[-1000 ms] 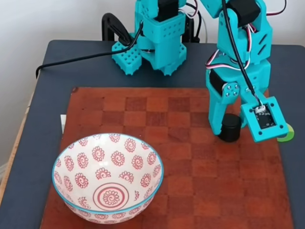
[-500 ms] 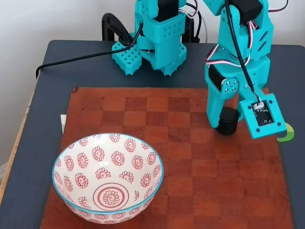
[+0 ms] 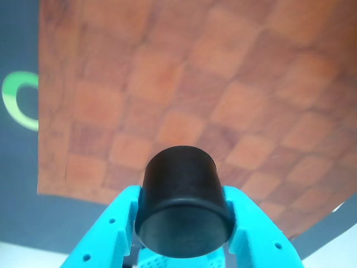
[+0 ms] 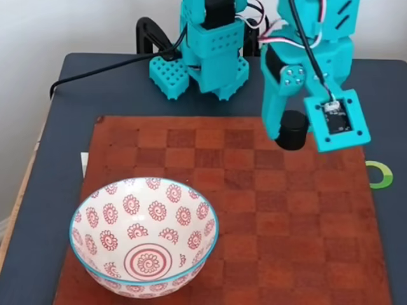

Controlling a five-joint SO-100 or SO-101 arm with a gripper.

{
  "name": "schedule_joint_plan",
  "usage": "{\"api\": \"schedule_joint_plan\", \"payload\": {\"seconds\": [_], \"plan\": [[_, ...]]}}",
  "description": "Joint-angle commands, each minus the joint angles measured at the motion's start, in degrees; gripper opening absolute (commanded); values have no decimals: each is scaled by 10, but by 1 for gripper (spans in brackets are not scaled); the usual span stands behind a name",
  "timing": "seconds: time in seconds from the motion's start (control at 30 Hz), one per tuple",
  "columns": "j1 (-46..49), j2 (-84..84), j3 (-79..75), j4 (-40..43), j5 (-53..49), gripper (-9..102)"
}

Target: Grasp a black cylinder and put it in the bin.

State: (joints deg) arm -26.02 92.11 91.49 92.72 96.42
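Above the far right of the board (image 4: pixel 235 210), we hold the black cylinder (image 4: pixel 292 129) clamped between the closed fingers of the gripper (image 4: pixel 289 133). From the gripper, the bin (image 4: pixel 86 254) lies well apart, toward the near left.

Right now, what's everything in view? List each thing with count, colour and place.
cylinder: one, black, held in the gripper above the board's far right part
bowl: one, white with blue rim and red spirals, on the board's near left corner
board: one, reddish-brown checkered wood, on the table
table: one, dark blue-grey
ring: one, green, on the table right of the board
cable: one, black, across the table's far left
arm base: one, teal, at the table's far edge
gripper: one, teal, shut on the cylinder
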Motion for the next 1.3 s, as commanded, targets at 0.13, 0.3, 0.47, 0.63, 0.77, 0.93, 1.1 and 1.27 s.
{"api": "schedule_joint_plan", "payload": {"seconds": [0.13, 0.3, 0.47, 0.63, 0.77, 0.93, 1.1, 1.27], "plan": [[112, 6, -93, 1, -89, 10], [188, 3, -148, -4, -161, 10], [248, 2, -156, -69, -230, 10], [280, 1, -151, -134, -270, 10], [297, -19, -151, -175, -291, 10], [297, -90, -156, -207, -301, 10], [294, -148, -161, -208, -294, 10], [295, -180, -161, -208, -290, 11]]}}
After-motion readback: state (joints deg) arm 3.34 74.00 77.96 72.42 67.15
